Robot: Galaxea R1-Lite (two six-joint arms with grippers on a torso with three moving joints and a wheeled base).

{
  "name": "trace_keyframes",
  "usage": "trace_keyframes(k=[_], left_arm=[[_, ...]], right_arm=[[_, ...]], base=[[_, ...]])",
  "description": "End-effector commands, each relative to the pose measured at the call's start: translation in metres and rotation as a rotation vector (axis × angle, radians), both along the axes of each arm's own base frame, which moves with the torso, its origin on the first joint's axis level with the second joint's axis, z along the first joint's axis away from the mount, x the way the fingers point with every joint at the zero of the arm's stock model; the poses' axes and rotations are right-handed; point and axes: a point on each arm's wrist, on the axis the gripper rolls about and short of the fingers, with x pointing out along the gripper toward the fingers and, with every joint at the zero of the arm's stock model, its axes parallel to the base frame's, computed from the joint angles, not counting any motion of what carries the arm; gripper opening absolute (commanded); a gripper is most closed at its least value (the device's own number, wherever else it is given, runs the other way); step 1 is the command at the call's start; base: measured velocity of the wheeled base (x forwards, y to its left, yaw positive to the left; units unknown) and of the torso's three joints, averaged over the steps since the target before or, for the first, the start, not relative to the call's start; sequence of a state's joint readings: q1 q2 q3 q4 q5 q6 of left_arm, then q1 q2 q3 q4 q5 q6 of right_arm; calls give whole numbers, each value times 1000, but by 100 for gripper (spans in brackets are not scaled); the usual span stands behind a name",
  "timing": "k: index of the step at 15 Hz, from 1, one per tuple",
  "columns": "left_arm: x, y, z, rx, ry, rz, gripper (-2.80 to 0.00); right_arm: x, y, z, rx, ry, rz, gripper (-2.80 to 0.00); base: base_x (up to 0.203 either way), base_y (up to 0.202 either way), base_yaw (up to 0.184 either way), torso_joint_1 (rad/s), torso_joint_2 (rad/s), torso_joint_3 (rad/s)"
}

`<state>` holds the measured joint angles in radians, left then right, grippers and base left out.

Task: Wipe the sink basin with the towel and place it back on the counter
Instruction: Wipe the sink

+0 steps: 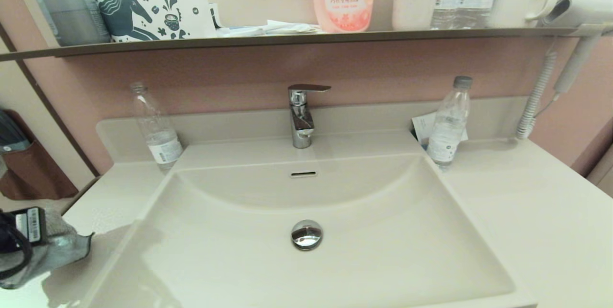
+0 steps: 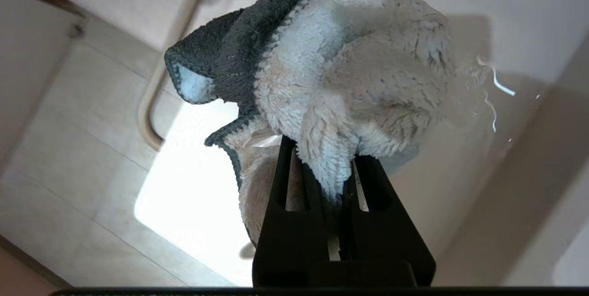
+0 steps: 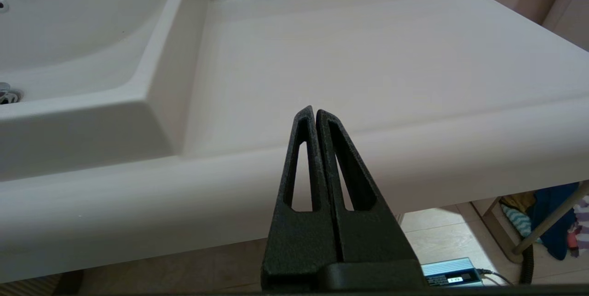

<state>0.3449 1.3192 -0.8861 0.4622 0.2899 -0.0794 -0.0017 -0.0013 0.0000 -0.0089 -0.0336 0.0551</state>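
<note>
Counter (image 1: 527,212) beside sink basin (image 1: 230,260), left gripper (image 2: 329,171) clamping towel (image 2: 349,66), right gripper (image 3: 314,111) closed, empty

The cream moulded sink basin (image 1: 383,231) sits mid-counter; the fluffy terry towel (image 1: 62,245), apparently above the smooth beige counter (image 1: 536,212), is at its left.

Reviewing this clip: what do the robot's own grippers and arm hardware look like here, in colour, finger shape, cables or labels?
Both grippers are matte black with a grainy texture. The right gripper has two tapering, wedge-shaped fingers, each with a long triangular cut-out. The left gripper shows the same slotted black fingers. In the head view, the left arm's end is black, with a black cable loop and a white barcode label.
</note>
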Motion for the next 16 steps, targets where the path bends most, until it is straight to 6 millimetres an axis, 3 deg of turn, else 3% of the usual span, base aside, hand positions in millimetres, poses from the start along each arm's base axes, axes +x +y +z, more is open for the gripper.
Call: trace_keyframes(k=[1, 3, 4, 8, 15, 16], left_arm=[[-1, 10, -18, -71, 58, 27, -280], [-2, 14, -27, -108, 82, 36, -280], [-2, 15, -27, -119, 79, 41, 0], [0, 16, -20, -115, 43, 50, 0], [6, 9, 23, -135, -63, 61, 0], [6, 8, 23, -136, -63, 57, -280]], right_arm=[[0, 0, 0, 0, 1, 0, -280], [0, 0, 0, 0, 1, 0, -280], [0, 0, 0, 0, 1, 0, -280], [0, 0, 0, 0, 1, 0, -280], [0, 0, 0, 0, 1, 0, -280], [0, 0, 0, 0, 1, 0, -280]], base=[[0, 0, 0, 0, 0, 0], [0, 0, 0, 0, 0, 0], [0, 0, 0, 0, 0, 0], [0, 0, 0, 0, 0, 0], [0, 0, 0, 0, 0, 0], [0, 0, 0, 0, 0, 0]])
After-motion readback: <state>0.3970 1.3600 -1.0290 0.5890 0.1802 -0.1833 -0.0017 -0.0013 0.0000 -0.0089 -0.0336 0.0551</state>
